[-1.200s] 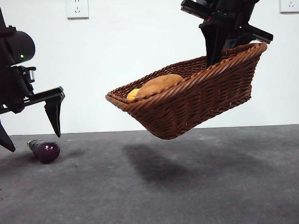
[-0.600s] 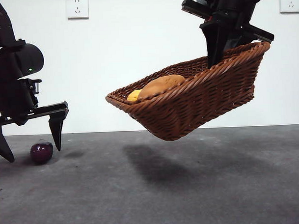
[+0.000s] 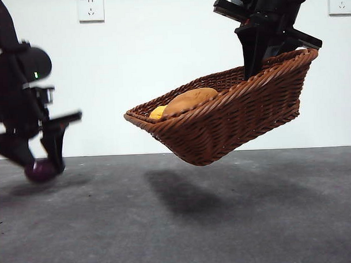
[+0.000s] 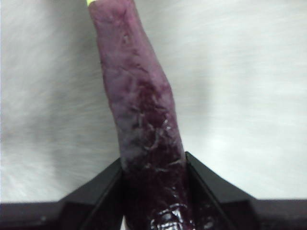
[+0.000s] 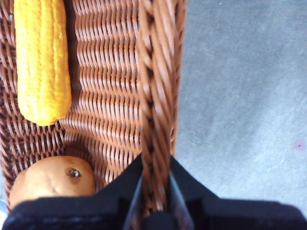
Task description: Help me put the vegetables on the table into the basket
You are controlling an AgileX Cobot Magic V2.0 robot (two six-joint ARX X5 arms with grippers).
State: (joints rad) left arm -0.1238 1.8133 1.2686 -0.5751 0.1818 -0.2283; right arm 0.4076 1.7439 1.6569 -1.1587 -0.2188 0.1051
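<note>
- Now we see the woven wicker basket (image 3: 232, 115) hanging tilted above the matte grey worktop (image 3: 225, 222), its braided rim pinched by the right claw (image 5: 156, 184).
- Inside lie a ribbed yellow corn cob (image 5: 42, 57) and a smooth oval potato (image 3: 189, 100).
- Our left claw (image 4: 153, 165), spread above it a second ago, has clamped the glossy purple eggplant (image 4: 141, 120) at worktop level.

Behind my workspace stands a plain white wall (image 3: 161, 63). Two white power sockets are mounted high on it: one socket (image 3: 90, 8) toward the left, a second socket (image 3: 340, 1) at the far right. Lighting is even and diffuse. A soft shadow (image 3: 183, 192) lies mid-foreground.
</note>
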